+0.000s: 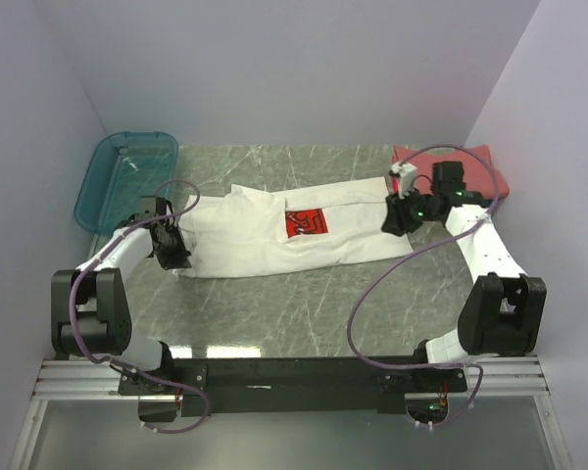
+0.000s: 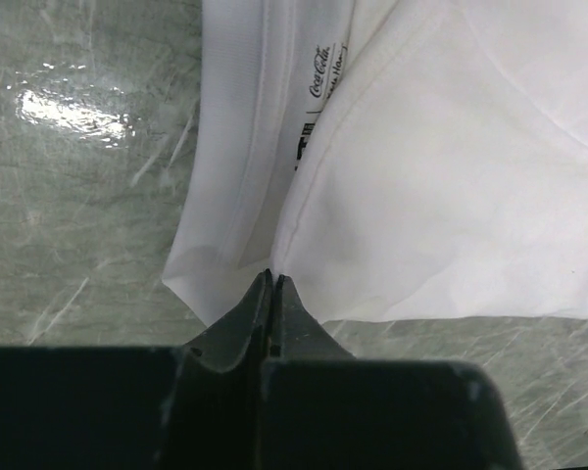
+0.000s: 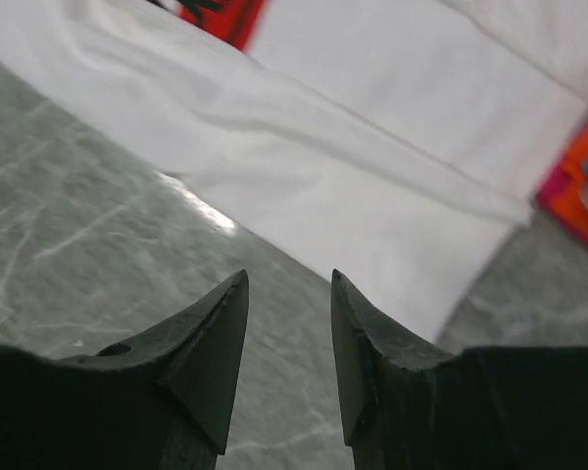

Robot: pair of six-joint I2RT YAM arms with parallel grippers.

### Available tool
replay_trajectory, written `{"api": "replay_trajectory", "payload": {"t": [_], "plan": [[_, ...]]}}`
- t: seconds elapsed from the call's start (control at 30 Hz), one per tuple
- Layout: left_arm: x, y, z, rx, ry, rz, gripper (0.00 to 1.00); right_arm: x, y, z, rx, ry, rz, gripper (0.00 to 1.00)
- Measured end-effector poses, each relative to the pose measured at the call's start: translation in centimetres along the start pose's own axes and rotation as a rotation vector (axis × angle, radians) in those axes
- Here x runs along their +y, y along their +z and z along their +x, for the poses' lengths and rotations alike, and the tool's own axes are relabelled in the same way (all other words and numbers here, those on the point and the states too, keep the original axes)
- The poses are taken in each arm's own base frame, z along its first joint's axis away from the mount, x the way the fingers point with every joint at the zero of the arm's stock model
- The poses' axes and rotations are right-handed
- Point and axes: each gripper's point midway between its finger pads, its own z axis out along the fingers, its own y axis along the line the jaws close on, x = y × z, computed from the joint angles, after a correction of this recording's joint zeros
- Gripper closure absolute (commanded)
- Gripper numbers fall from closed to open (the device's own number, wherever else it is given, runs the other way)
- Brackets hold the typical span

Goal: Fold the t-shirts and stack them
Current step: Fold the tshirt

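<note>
A white t-shirt [image 1: 265, 240] with a red square chest print [image 1: 306, 223] lies stretched left to right across the marble table. My left gripper [image 1: 173, 257] is at the shirt's left end. In the left wrist view its jaws [image 2: 272, 277] are shut, with the tips pinched into the edge of the white cloth [image 2: 451, 176]. My right gripper [image 1: 397, 220] hovers at the shirt's right end. Its jaws [image 3: 289, 279] stand open over bare table just short of the white fabric [image 3: 372, 147], and nothing is between them. A folded coral-red t-shirt [image 1: 492, 174] lies at the back right, and its orange-red edge [image 3: 583, 186] shows in the right wrist view.
A teal plastic bin [image 1: 118, 181] stands at the back left, close to my left arm. White walls close in the table on the left, back and right. The arm bases and their looping cables [image 1: 372, 323] fill the near edge.
</note>
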Motion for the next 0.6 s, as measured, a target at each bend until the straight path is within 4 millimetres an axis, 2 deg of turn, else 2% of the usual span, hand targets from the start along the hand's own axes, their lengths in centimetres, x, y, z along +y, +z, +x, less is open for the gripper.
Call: {"api": "replay_trajectory", "payload": {"t": [0.13,0.27,0.47,0.6], "plan": [[-0.4,-0.4,-0.1,-0.008,0.003,0.022,0.99,-4.6,-1.7,4.7,0.06,0.142,0.141,0.54],[-1.0,-1.0,-0.4,-0.026,0.009,0.054,0.99,-7.2,-1.5,8.5,0.141,0.242,0.203,0.54],[-1.9,-2.0,-0.6,-0.046,0.017,0.098,0.99,-9.2,1.0,10.7,0.204,0.312,0.207,0.54],[-2.2,-2.1,-0.5,-0.039,0.02,0.118,0.99,-10.5,2.3,11.2,0.223,0.351,0.208,0.54]]}}
